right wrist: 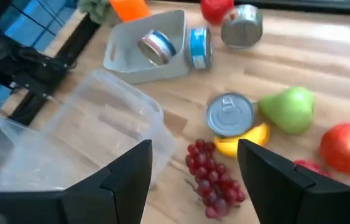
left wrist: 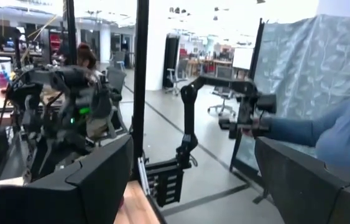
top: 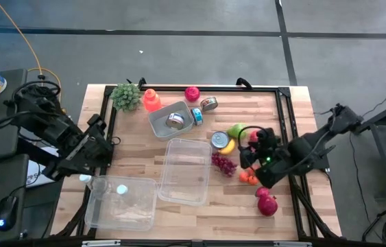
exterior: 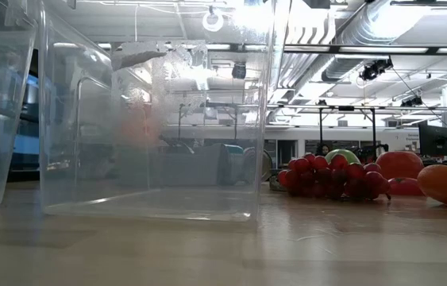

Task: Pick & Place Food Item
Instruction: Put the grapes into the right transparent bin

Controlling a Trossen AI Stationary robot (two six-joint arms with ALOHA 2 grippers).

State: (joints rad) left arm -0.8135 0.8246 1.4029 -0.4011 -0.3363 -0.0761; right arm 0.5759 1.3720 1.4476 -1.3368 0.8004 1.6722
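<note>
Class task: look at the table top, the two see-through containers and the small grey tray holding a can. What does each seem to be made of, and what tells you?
Table top: wood, matt, seemingly; plank seams and grain show.
See-through containers: probably clear plastic, glossy; the wood shows through their walls.
Grey tray: likely moulded plastic, dull; rounded corners, even colour.
Can inside: metal, shiny lid.

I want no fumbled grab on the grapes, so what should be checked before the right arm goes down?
1. Right end effector open and empty: ok.
2. Grapes lie below it, nothing on top: ok.
3. Can and banana close beside grapes: not ok, crowded.
4. Clear bin empty and upright: ok.
5. Left end effector off at the table's left edge: ok.
</note>
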